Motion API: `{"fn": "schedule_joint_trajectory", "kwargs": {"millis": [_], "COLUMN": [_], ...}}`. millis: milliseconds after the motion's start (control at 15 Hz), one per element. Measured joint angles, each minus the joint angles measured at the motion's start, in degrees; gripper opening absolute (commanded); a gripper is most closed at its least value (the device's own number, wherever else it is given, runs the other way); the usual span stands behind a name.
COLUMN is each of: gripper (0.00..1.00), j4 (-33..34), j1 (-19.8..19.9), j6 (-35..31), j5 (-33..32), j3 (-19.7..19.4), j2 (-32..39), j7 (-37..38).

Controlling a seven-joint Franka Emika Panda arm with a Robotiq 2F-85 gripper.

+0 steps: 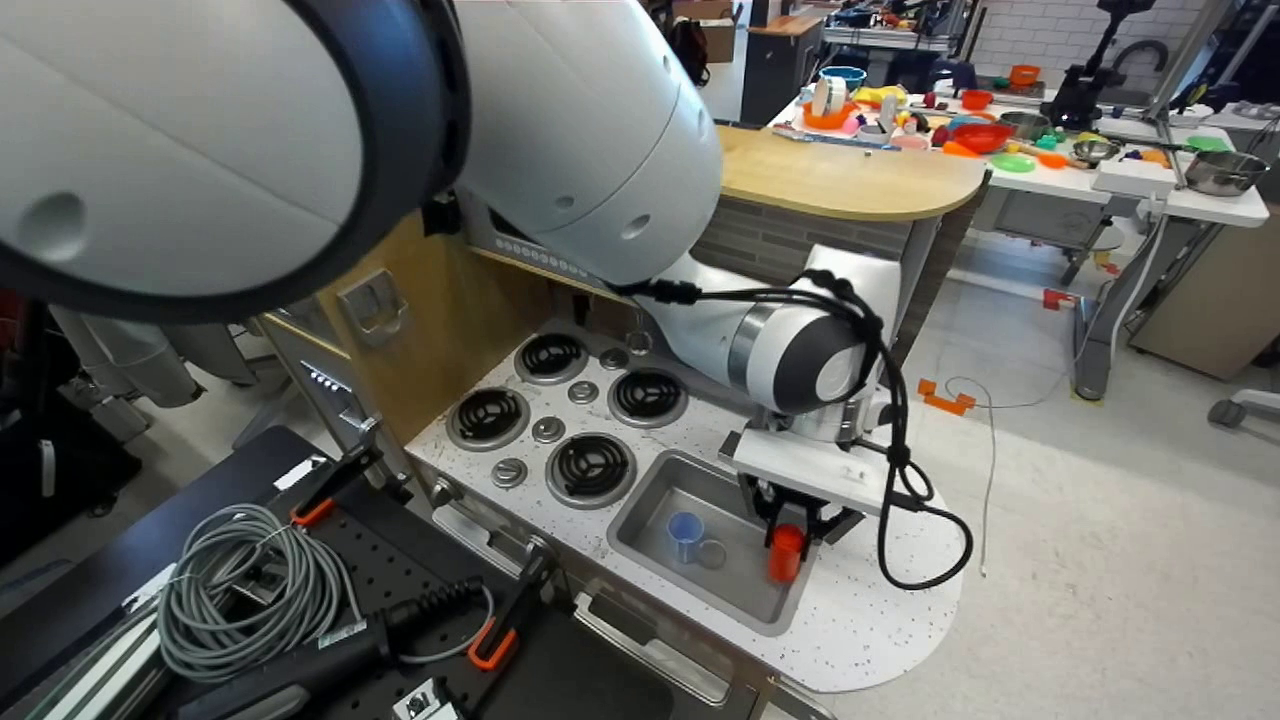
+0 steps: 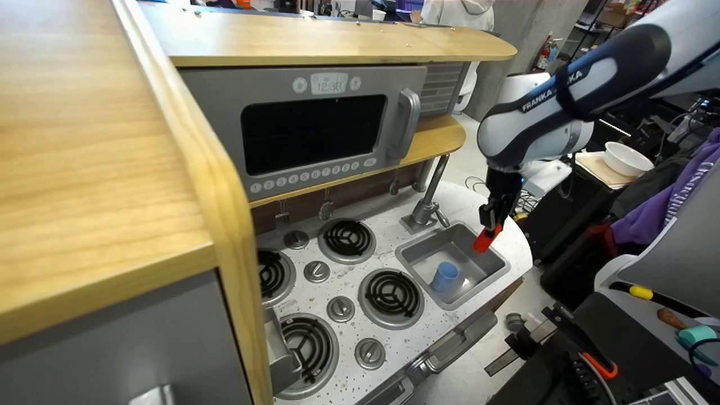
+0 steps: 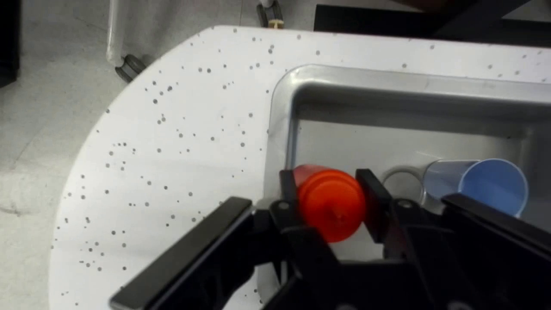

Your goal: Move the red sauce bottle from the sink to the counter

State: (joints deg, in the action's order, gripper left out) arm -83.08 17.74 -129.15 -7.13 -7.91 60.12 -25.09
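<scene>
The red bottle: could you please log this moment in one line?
gripper: shut on red bottle; blue cup: in sink; move to counter: pending

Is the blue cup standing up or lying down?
Standing up: in an exterior view, the blue cup has its open end on top.

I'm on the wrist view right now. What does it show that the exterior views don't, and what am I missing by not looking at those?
Only the wrist view: a head-on look at the round end of the red sauce bottle, with a small nub near its middle.

Only the exterior views: the stove burners and knobs in both, plus the faucet in an exterior view.

Shared: the bottle held in the hand, the blue cup in the sink, and the speckled counter around it.
</scene>
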Motion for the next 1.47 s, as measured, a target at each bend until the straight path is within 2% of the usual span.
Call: {"fn": "schedule_joint_trajectory", "kwargs": {"millis": [200, 333, 600, 1133, 1200, 1267, 1467], "gripper": [0.13, 0.13, 0.13, 0.13, 0.63, 0.64, 0.86], "j4": [3.97, 7.3, 11.54, 20.46, 21.74, 22.92, 25.7], "j1": [2.87, 4.88, 6.97, 7.07, 7.07, 7.06, 7.08], "j6": [8.91, 11.85, 12.47, 12.4, 12.4, 12.53, 12.74], "j5": [0.66, 1.36, 2.46, 2.59, 2.58, 2.47, 2.38], "j3": [0.07, 0.05, 0.03, -0.01, -0.06, -0.19, -0.63], "j2": [-3.07, -3.47, -1.49, 9.17, 10.43, 11.45, 12.89], "j7": [-0.25, -0.04, 1.46, 4.85, 5.21, 5.4, 5.45]}}
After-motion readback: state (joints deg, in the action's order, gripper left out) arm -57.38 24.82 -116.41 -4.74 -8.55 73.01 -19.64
